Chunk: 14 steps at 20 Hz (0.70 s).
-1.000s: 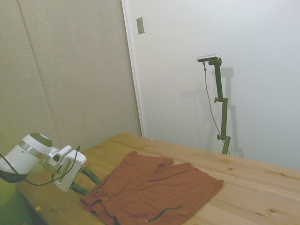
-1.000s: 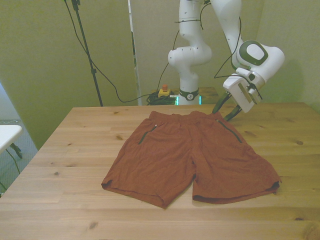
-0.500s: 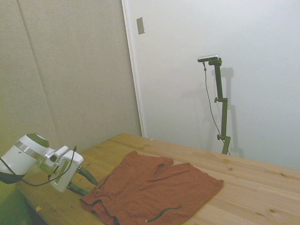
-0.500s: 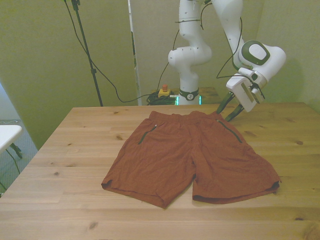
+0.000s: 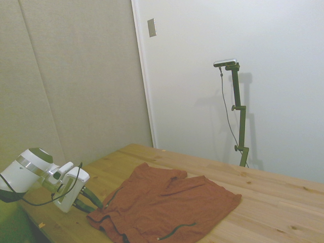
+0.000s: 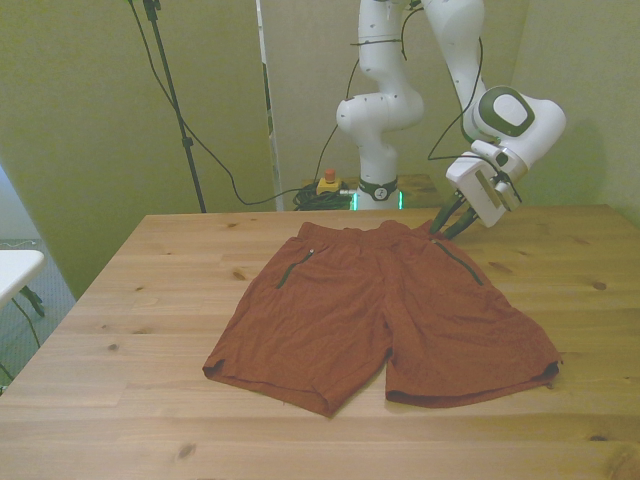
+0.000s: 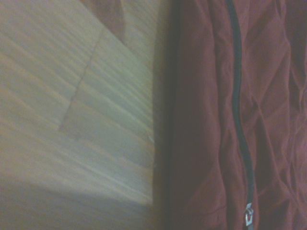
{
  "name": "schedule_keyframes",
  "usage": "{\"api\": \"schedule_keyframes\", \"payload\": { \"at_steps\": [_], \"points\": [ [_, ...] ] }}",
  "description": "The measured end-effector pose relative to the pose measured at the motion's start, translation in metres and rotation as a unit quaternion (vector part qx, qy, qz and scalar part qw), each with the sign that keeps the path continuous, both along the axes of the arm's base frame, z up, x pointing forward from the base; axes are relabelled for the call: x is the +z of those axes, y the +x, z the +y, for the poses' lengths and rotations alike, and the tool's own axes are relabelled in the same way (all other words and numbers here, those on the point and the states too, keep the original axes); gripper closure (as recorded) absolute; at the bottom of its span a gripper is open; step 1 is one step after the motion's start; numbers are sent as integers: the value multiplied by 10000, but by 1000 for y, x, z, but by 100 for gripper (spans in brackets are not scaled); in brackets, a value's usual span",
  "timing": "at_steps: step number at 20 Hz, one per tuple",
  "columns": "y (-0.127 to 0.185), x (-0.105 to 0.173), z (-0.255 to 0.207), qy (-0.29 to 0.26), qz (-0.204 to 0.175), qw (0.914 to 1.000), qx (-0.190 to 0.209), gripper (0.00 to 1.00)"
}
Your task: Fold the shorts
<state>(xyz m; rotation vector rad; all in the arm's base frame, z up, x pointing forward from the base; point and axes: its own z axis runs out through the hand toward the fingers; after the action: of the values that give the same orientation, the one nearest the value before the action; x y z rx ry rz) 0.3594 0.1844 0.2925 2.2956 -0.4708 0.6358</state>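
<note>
The rust-red shorts lie spread flat on the wooden table, with the waistband toward the far edge and both legs pointing to the near edge. My gripper hangs tilted just above the waistband corner on the front view's right, its dark fingers open with nothing between them. From the side, the gripper sits low at the near corner of the shorts. The wrist view shows the shorts' side edge with a dark pocket zipper beside bare wood.
Beyond the table's far edge, a small yellow box with a red button rests by the robot's base. A white surface juts in at the front view's left. Bare wood surrounds the shorts on all sides.
The gripper has dropped and shifted toward the front view's left, ending closer to the waistband corner. The shorts have not moved.
</note>
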Motion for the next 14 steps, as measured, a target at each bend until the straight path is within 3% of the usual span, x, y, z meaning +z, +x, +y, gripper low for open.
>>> {"api": "schedule_keyframes", "payload": {
  "at_steps": [14],
  "points": [
    [15,-3,-21,196,-3,9991,-379,100]
  ]
}}
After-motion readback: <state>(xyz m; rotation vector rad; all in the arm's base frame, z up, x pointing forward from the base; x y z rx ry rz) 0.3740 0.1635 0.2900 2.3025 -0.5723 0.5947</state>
